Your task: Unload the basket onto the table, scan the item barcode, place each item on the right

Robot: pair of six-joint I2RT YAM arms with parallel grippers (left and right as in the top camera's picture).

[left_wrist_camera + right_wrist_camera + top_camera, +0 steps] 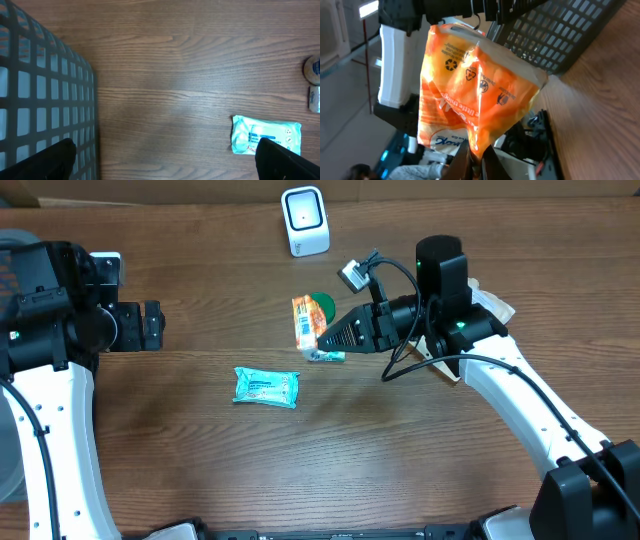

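Right fingers (335, 338) clamped on the edge of the orange bag (305, 320). The bag is held up over mid-worktop (200, 470), on the near side of the white scanner (305, 220) and not touching it. Left fingers (152, 320) stand wide apart with nothing between them, at the left edge beside a grey mesh basket (40, 90). A teal wipes pack (267, 387) lies flat between the arms.

We see a brown wood-grain table (200, 470), evenly lit, filling most views. A pale beige strip (150, 188) runs beyond its far edge, perhaps wall or floor. A grey mesh basket (40, 90) sits on its left side. Behind, a bright light bar (368, 8) glows in a blurred room.
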